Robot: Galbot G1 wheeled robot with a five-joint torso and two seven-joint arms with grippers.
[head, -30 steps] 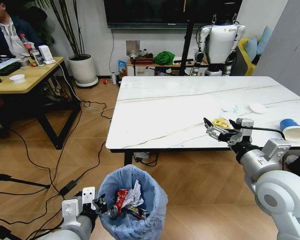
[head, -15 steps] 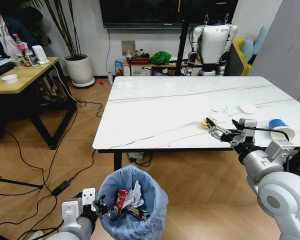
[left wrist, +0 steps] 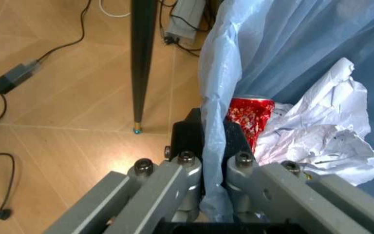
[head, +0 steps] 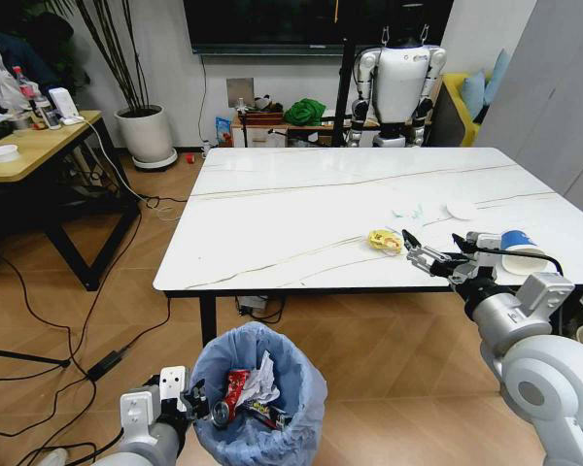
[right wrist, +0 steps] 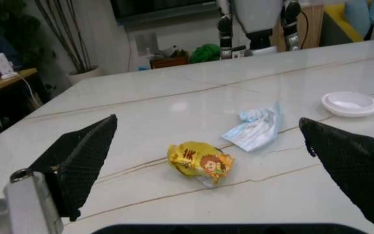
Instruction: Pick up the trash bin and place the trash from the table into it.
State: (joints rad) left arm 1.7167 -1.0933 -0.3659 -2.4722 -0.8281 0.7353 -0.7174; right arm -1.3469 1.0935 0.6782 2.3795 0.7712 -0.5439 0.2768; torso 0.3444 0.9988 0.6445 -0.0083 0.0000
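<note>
Yellow wrapper point(right wrist: 200, 163) beyond spread jaws

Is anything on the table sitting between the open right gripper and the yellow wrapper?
Nothing visible does. The right gripper, fingers spread wide, faces the yellow wrapper across bare table. The crumpled tissue and white round lid lie beyond the wrapper, not in the approach path.

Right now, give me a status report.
Left gripper clamped on trash bin rim. Right gripper open, just short of yellow wrapper. Nothing between them.
</note>
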